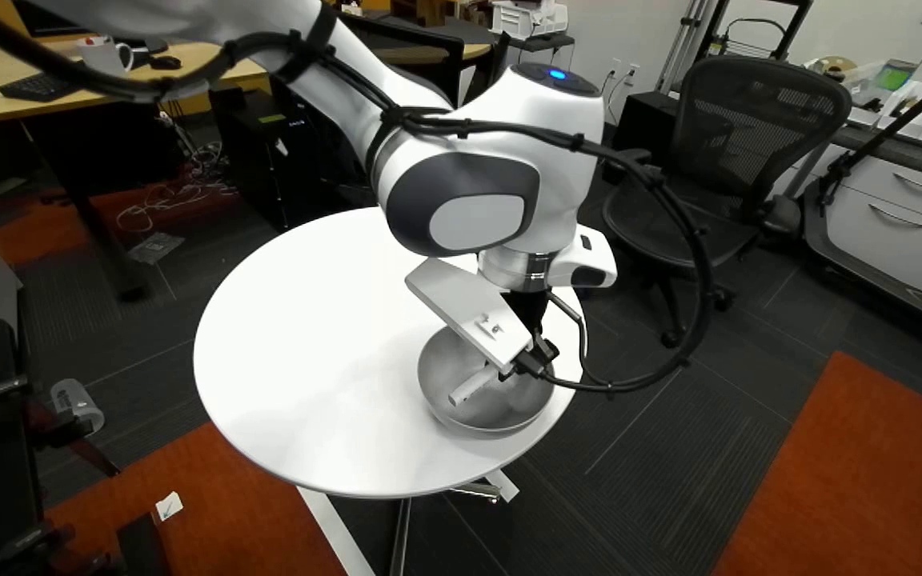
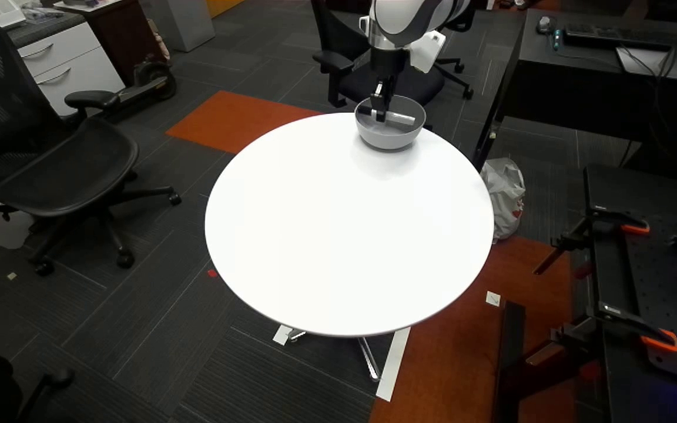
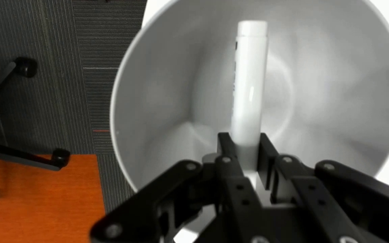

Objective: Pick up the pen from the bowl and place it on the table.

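Black Robotiq gripper [image 3: 244, 138] pinches a glossy white tubular marker [image 3: 251, 77] above the floor of a smooth grey bowl [image 3: 154, 84] near the round table's [image 2: 344, 235] edge.

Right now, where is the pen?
In the wrist view, the pen is just right of centre, gripped by the pincer, within the outline of the bowl.

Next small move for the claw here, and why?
Probably a short straight lift. The claw looks shut on the pen, whose visible length falls within the rim of the bowl in both exterior views; it likely needs to clear that rim before moving sideways over the table.
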You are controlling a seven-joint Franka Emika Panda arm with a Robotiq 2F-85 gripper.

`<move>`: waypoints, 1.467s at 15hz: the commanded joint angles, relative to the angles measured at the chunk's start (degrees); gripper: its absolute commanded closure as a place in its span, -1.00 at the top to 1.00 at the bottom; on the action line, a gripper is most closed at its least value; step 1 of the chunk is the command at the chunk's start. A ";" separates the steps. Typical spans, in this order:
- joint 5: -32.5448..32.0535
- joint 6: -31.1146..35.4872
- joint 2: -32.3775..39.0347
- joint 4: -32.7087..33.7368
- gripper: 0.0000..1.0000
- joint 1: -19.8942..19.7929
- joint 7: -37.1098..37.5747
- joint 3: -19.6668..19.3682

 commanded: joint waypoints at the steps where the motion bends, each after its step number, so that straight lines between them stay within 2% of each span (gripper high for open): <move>1: -0.63 2.14 -6.89 -5.75 -0.90 1.77 1.79 -0.43; 9: -2.25 3.10 -11.35 -7.81 -0.90 5.98 0.97 0.18; 14: -1.57 2.76 -9.76 -6.57 -0.90 7.54 0.37 1.26; 22: 0.05 1.98 -5.49 -2.04 -0.90 6.92 -1.34 4.36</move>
